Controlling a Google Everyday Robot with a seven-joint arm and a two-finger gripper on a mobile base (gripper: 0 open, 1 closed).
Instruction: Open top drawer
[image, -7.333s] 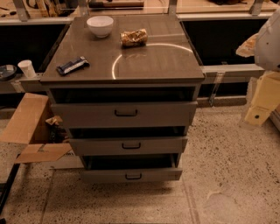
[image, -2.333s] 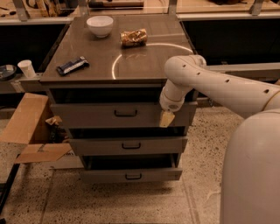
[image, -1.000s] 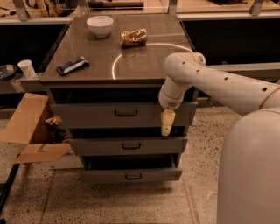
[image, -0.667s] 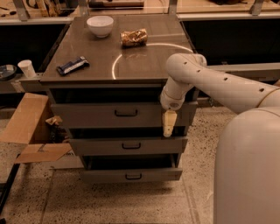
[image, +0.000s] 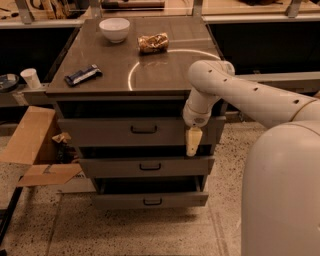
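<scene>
The top drawer (image: 100, 131) is the highest grey front of the cabinet, with a small black bar handle (image: 144, 129) at its centre. It stands slightly pulled out, like the two shorter drawers (image: 145, 167) below it. My gripper (image: 193, 142) hangs pointing down in front of the right part of the top drawer front, to the right of the handle and apart from it. Its tip reaches the gap above the middle drawer. My white arm (image: 250, 97) comes in from the right.
On the cabinet top (image: 165, 75) lie a white bowl (image: 114, 29), a brown snack bag (image: 153, 42) and a dark wrapped bar (image: 83, 74). A cardboard box (image: 35, 145) lies on the floor at the left. A white cup (image: 31, 78) stands on a ledge at the far left.
My arm came into view from the right and the gripper dropped in front of the top drawer's right side. Over the last second it stayed almost still. The drawers have not moved.
</scene>
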